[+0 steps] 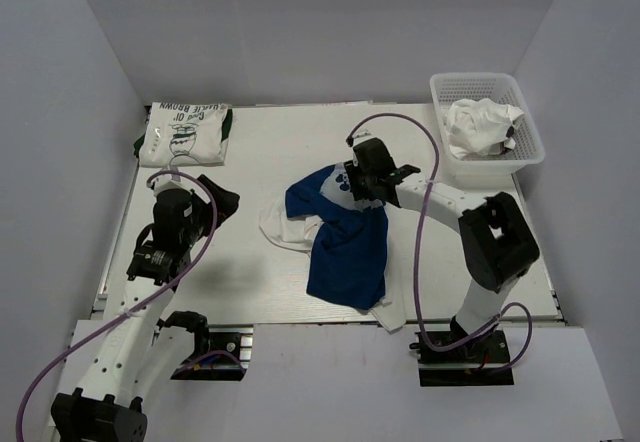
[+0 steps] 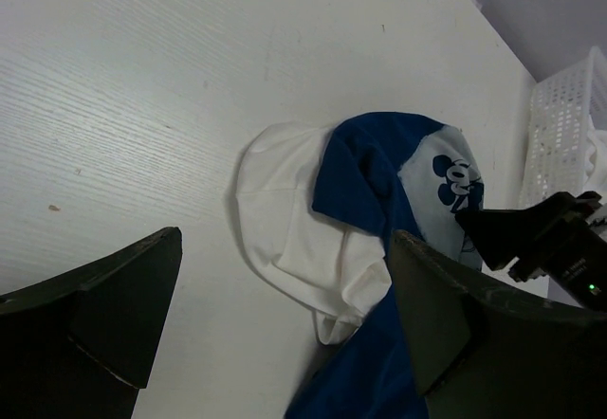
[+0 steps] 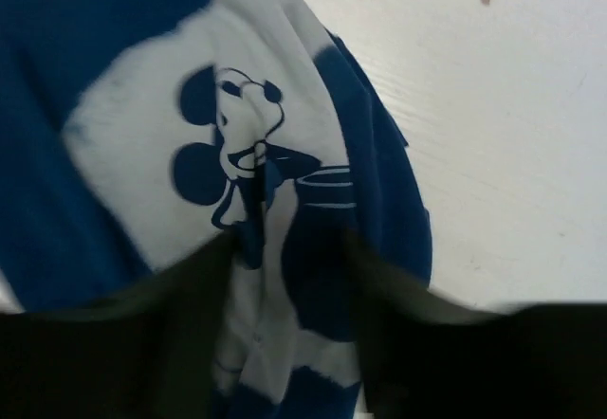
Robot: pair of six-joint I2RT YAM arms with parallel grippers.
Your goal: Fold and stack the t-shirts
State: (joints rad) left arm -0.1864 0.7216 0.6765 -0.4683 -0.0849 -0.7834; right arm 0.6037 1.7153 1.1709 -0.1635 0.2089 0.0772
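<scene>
A royal blue t-shirt point(image 1: 345, 247) with a white cartoon patch lies crumpled mid-table, draped over a plain white cloth point(image 1: 283, 225) that sticks out at its left and bottom. My right gripper point(image 1: 366, 184) is closing on the blue shirt's upper end. In the right wrist view the fingers point(image 3: 190, 296) are still apart around a fold of the blue shirt point(image 3: 370, 154) by the print. My left gripper point(image 1: 216, 202) is open and empty, left of the pile. In its wrist view the blue shirt point(image 2: 365, 168) and the white cloth point(image 2: 285, 201) lie ahead. A folded white t-shirt with green print point(image 1: 185, 132) sits at the far left.
A white mesh basket point(image 1: 530, 127) stands at the far right corner with a crumpled white cloth point(image 1: 478, 127) inside. It also shows at the right edge of the left wrist view point(image 2: 560, 125). White walls enclose the table on three sides.
</scene>
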